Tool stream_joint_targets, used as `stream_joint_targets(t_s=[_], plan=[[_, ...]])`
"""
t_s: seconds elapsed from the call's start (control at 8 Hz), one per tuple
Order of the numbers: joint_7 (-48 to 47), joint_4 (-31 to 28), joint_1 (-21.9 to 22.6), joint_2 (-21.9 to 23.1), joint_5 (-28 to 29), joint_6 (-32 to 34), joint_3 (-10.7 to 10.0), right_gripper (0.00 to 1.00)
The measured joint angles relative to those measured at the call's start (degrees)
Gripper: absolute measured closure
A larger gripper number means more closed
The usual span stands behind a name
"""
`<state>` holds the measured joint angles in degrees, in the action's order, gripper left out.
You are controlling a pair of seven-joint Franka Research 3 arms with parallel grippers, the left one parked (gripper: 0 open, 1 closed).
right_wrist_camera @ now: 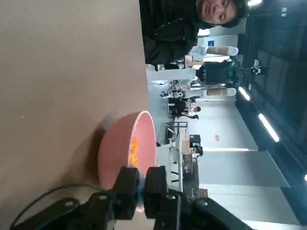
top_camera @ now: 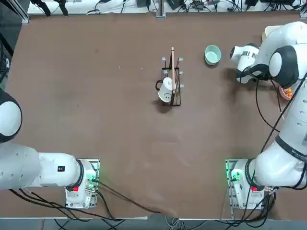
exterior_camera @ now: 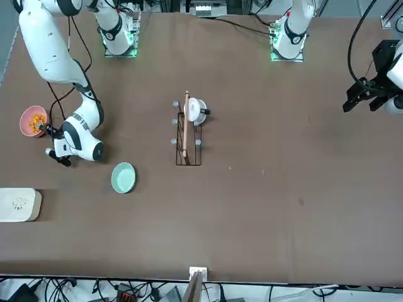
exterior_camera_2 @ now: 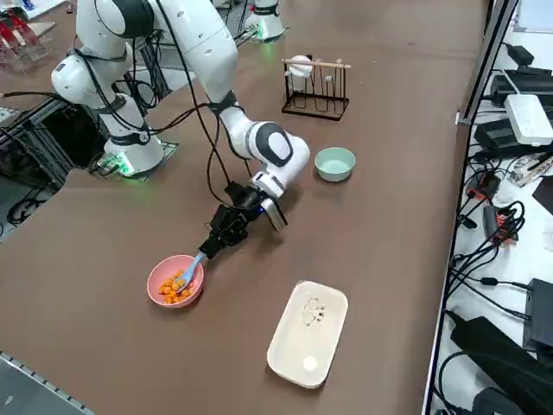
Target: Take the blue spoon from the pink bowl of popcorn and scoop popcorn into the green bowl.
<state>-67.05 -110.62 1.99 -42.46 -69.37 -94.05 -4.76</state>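
Your right gripper [exterior_camera_2: 216,245] is clenched on the spoon [exterior_camera_2: 192,265], whose end dips into the popcorn [exterior_camera_2: 174,285] in the pink bowl [exterior_camera_2: 164,273]. The green bowl [exterior_camera_2: 333,163] sits at the pink bowl's two o'clock in the side view, well apart.

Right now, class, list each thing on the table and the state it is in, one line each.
Right gripper: low beside the pink bowl, jaws shut on the spoon's handle.
Spoon: tip in the popcorn, tilted.
Pink bowl: upright, holding popcorn.
Green bowl: upright, empty.
Mug: hung on the rack.
White box: lying flat, closed.
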Motion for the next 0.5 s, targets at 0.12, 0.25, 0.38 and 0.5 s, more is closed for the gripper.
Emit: stream_joint_targets(t_s=[0.12,0.25,0.38,0.5], plan=[[0.0,0.01,0.02,-0.18,-0.04,0.47,0.0,0.89],[0.0,0.14,0.17,-0.46,-0.11,1.06,0.01,0.89],[0.0,0.3,0.44,-0.77,-0.1,1.86,0.01,0.89],[0.1,0.44,0.74,-0.99,-0.1,3.03,0.04,0.89]])
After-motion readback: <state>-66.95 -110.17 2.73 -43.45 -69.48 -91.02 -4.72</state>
